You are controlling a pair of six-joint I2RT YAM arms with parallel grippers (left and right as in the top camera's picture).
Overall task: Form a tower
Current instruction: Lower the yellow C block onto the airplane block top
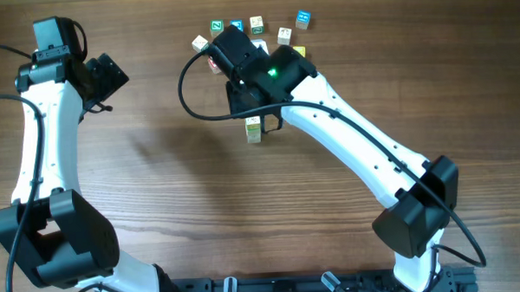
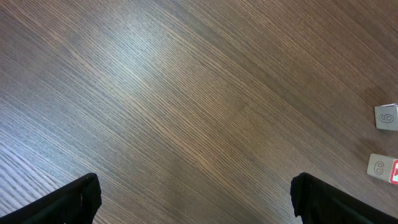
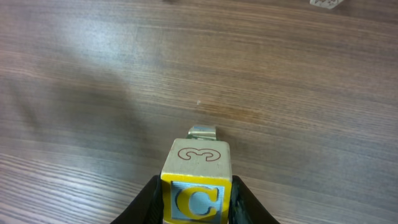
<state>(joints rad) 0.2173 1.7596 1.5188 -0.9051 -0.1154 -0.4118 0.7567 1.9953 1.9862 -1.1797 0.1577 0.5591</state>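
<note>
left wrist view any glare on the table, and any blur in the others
left wrist: soft pale sheen on the table, no hard glare; right wrist: C cube sharp, far loose cube at the top edge blurred; overhead: even light, faint shadows.

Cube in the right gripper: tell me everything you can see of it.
A pale wooden alphabet cube, held upright. Its top face carries an outlined 3; the facing side shows a yellow C on blue inside a yellow border. The right gripper clamps its two sides. What looks like the top of the tower peeks out just beyond it; whether they touch cannot be told.
</note>
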